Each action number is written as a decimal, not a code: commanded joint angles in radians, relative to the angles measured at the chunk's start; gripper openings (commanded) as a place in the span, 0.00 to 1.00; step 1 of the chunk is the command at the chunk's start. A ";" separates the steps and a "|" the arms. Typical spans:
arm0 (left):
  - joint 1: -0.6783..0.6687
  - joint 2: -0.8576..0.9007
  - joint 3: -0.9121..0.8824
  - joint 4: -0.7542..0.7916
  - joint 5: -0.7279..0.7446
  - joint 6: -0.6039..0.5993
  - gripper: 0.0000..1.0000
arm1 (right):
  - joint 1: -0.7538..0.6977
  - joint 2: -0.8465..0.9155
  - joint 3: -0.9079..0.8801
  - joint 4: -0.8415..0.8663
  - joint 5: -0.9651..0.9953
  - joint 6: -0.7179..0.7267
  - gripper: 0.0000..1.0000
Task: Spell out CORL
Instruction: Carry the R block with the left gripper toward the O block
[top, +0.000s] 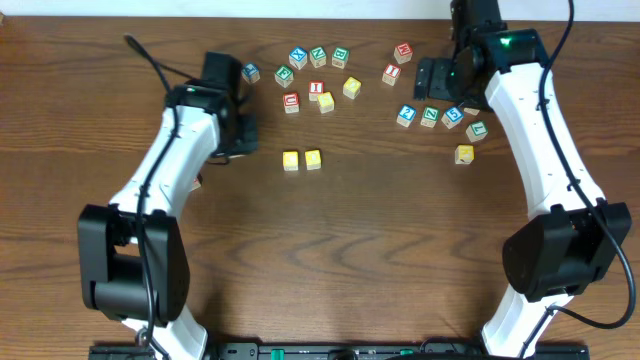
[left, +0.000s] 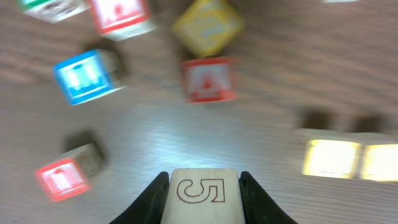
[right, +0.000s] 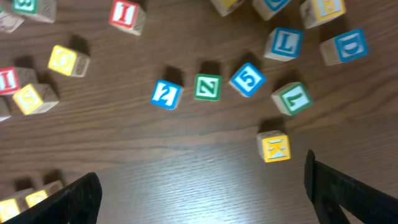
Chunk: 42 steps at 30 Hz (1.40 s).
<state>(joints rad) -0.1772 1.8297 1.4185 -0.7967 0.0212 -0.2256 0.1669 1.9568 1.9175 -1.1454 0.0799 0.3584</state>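
Yellow first: spotted a yellow-faced cube (top: 291, 160) and its yellow twin (top: 313, 158) side by side at mid-table, set apart from the scatter of cubes farther out. Caught the left gripper (left: 203, 180) clamped on a pale wooden cube (left: 202, 198), fingers pressed to both its sides, a 5 outlined on the face turned up to the wrist camera. Couldn't make out a green R on it. Placed it, from overhead, near the yellow pair on the left arm's side. Picked up, ahead of it and blurred, a blue cube (left: 84, 74) and a red-lettered cube (left: 208, 79). Swung over to the right gripper (right: 200, 186): found its fingers spread wide, nothing between them, hanging above a loose cluster. Found the blue L cube (right: 285, 43) flat on the table there, letter up, just beside a blue D cube (right: 344, 47) and beyond a green Z cube (right: 207, 87) and a blue 5 cube (right: 247, 79). Marked a yellow K cube (right: 274, 147) lying nearest the open fingers.
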 joint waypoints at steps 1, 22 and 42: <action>-0.070 -0.010 0.020 0.032 0.024 -0.078 0.29 | -0.033 0.009 0.005 -0.002 0.023 -0.008 0.99; -0.406 0.172 0.019 0.344 0.038 -0.192 0.30 | -0.129 0.009 0.005 -0.077 0.023 -0.042 0.99; -0.408 0.241 0.019 0.334 -0.094 -0.244 0.30 | -0.123 0.009 0.005 -0.083 0.023 -0.042 0.99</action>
<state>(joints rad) -0.5854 2.0640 1.4208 -0.4549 -0.0113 -0.4538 0.0444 1.9568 1.9175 -1.2297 0.0872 0.3279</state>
